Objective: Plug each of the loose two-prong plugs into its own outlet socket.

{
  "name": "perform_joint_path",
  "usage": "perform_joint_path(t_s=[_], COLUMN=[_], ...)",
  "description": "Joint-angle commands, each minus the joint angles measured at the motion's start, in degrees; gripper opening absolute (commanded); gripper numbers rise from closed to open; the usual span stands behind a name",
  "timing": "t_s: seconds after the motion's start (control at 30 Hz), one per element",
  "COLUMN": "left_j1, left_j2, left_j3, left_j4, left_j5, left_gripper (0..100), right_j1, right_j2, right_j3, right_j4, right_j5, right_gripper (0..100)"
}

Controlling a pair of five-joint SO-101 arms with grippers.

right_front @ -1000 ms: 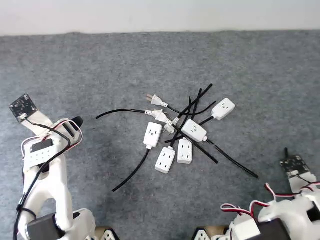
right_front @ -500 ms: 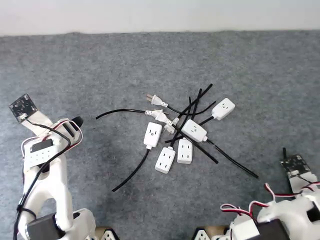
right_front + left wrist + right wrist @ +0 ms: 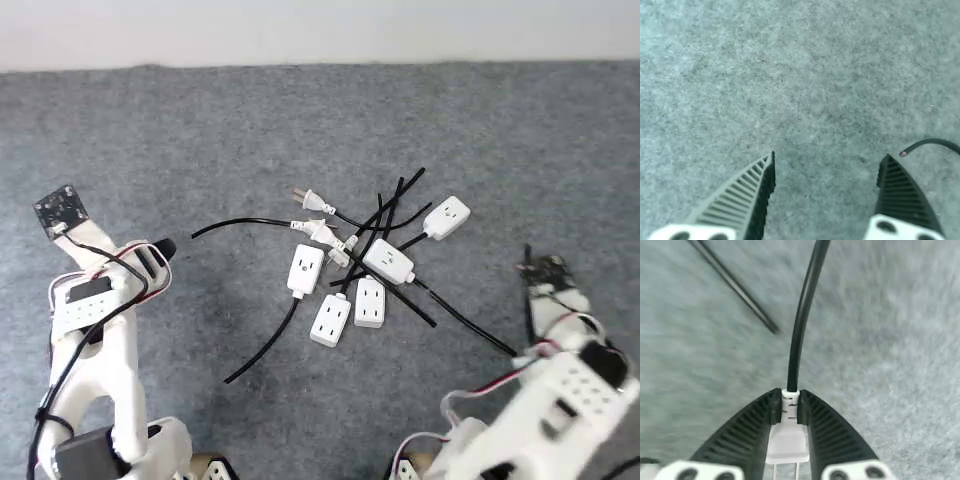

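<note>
Several white outlet sockets lie in a pile mid-table, among them one (image 3: 305, 268) on the left and one (image 3: 447, 217) at the far right, tangled with black cords. Two loose white plugs (image 3: 312, 201) (image 3: 322, 233) rest at the pile's far-left side. My right gripper (image 3: 788, 395) is shut on a white two-prong plug (image 3: 787, 436) whose black cord (image 3: 802, 315) runs away from the fingers; the right arm (image 3: 565, 385) stands right of the pile. To the left of the pile my left gripper (image 3: 150, 255) (image 3: 825, 165) is open over bare carpet, with a cord's cut end (image 3: 903, 153) beside one finger.
A long black cord (image 3: 262, 346) trails from the pile toward the front. Another (image 3: 235, 223) runs left toward the left arm. A third (image 3: 465, 320) reaches out to the right arm. Grey carpet (image 3: 200, 130) covers the table, with a pale wall behind.
The right arm has swung up from the front right corner toward the pile. The left arm has shifted slightly right. The sockets and plugs in the pile have not moved.
</note>
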Motion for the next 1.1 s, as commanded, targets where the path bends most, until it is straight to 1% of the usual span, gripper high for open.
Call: perform_joint_path(t_s=[0.0, 0.1, 0.17, 0.23, 0.3, 0.4, 0.5, 0.53, 0.63, 0.8, 0.9, 0.97, 1.07], left_j1=[0.44, 0.53, 0.53, 0.53, 0.53, 0.53, 0.53, 0.53, 0.7, 4.04, 6.77, 8.88, 11.87], left_j2=[-0.09, 1.58, 4.66, 8.88, 13.8, 20.22, 24.53, 25.23, 25.23, 21.54, 17.67, 15.65, 15.3], left_j3=[-2.07, -3.56, -6.11, -10.33, -15.25, -22.29, -27.03, -27.74, -27.82, -24.48, -20.53, -18.15, -17.54], left_j4=[2.55, 4.57, 5.98, 9.41, 12.75, 18.11, 21.71, 22.24, 22.59, 22.42, 20.22, 18.37, 17.41], left_j5=[-0.88, -0.97, -0.97, -0.97, -0.97, -1.05, -1.05, -1.14, -3.25, -13.27, -18.81, -20.04, -16.7], left_gripper=[31, 31, 30, 26, 20, 12, 11, 11, 11, 11, 11, 11, 11], right_j1=[-9.89, -19.12, -24.75, -26.33, -27.65, -31.6, -36.18, -37.67, -42.86, -52.88, -59.74, -64.84, -72.22], right_j2=[-15.87, -28.53, -35.38, -39.25, -39.52, -37.67, -35.74, -35.21, -33.36, -30.11, -28.88, -28.18, -27.21], right_j3=[-2.11, -2.11, -2.37, -2.9, -3.08, -3.08, -3.08, -3.08, -3.08, -3.08, -3.08, -3.08, -3.08], right_j4=[10.33, 17.45, 19.82, 19.3, 19.12, 18.95, 16.66, 14.9, 9.45, 0.84, -3.38, -5.05, -6.37], right_j5=[-6.86, -12.22, -15.03, -16.0, -15.82, -15.91, -16.79, -18.29, -22.86, -32.79, -40.53, -44.04, -45.63], right_gripper=[0.8, 0.8, 0.8, 0.8, 0.8, 0.8, 0.8, 0.8, 0.8, 0.8, 0.8, 0.8, 0.8])
